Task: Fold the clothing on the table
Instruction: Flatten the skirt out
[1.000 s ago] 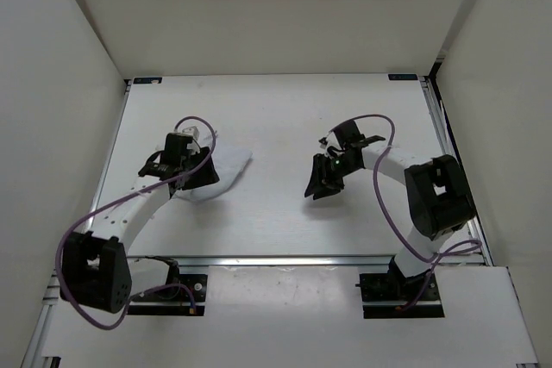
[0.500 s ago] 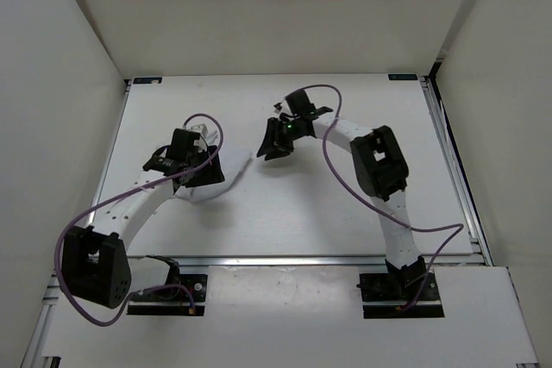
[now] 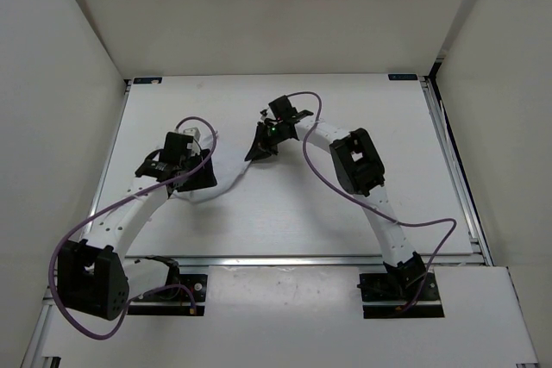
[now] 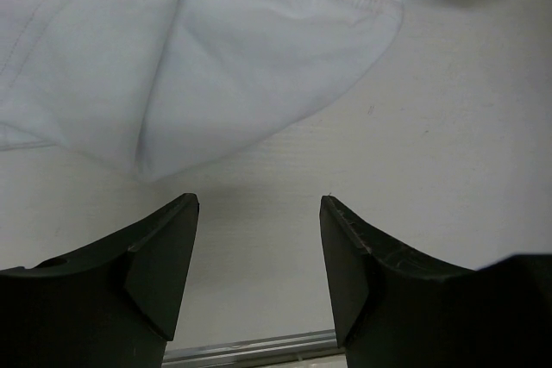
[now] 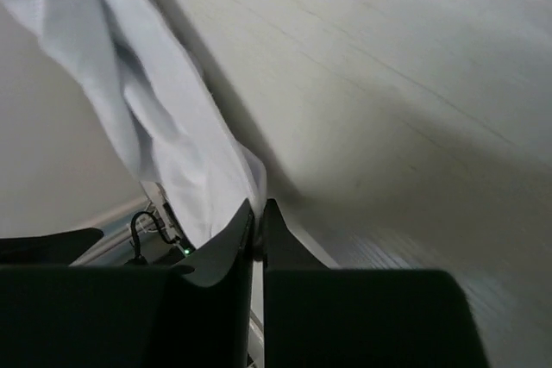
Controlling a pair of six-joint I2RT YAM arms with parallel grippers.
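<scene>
While the overhead camera all but loses the white garment (image 3: 229, 161) against the white counter (image 3: 362, 109), the wrist cameras pick it out; the right end effector (image 5: 259, 213) is clamped on a fold of it, jaws nearly together, a pinch too small to read from above; from that pinch the fabric runs as one long creased band toward the upper left of the right wrist view, raised off the counter there; the left end effector (image 4: 259, 208) stands wide apart and grips nothing, its fingers (image 4: 164, 256) over bare counter just short of the garment's rounded, stitched edge; seen from above, the garment lies left of centre, stretched between the two end effectors, its long axis slanting from near left to far right.
</scene>
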